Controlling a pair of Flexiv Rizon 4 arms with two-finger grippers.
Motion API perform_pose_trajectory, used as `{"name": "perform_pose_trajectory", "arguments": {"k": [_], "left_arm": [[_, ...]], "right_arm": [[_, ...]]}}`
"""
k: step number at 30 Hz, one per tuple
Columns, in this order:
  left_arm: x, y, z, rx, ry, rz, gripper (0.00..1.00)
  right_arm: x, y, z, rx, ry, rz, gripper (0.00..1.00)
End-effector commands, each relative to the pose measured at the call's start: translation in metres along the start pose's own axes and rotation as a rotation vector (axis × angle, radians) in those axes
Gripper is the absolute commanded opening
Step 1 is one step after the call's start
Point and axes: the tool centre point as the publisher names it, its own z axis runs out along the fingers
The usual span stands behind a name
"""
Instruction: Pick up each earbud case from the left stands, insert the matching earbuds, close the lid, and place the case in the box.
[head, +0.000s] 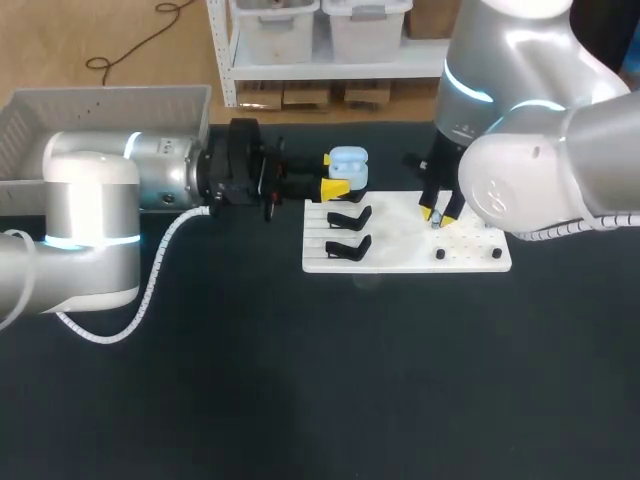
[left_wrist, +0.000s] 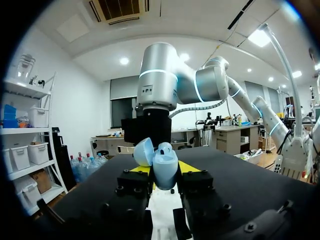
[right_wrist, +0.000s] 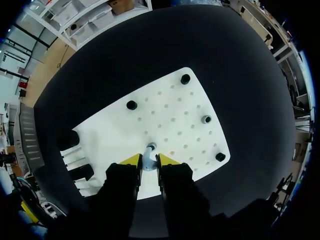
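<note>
While the left gripper (left_wrist: 165, 172) clamped the open pale-blue earbud case (head: 348, 160) at the edge of the white board (head: 400, 262), black stands (head: 348, 218) lay nearby. The right gripper (right_wrist: 148, 162) pinched an earbud (right_wrist: 149, 148) on the board among black pegs (right_wrist: 131, 105).

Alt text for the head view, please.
The left gripper holds an open pale blue earbud case beside a white board, while the right gripper pinches a small earbud on the board. Two empty black stands sit on the board's left part.

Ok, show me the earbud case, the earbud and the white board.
earbud case (left_wrist: 164, 169): left wrist view, lower shell.
earbud (right_wrist: 150, 149): right wrist view, exposed end.
white board (head: 400, 258): head view, bare front strip.
</note>
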Motion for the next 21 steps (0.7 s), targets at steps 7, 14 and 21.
{"name": "perform_pose_trajectory", "arguments": {"k": [7,14,21], "left_arm": [[0.0,-0.001,0.0,-0.003,0.0,0.002,0.0],[0.0,-0.001,0.0,-0.003,0.0,0.002,0.0],[0.0,-0.001,0.0,-0.003,0.0,0.002,0.0]], "right_arm": [[0.012,-0.01,-0.048,-0.001,-0.034,-0.002,0.0],[0.023,-0.008,-0.095,0.02,0.006,-0.034,0.0],[0.037,0.007,-0.145,0.015,0.113,-0.144,0.0]]}}
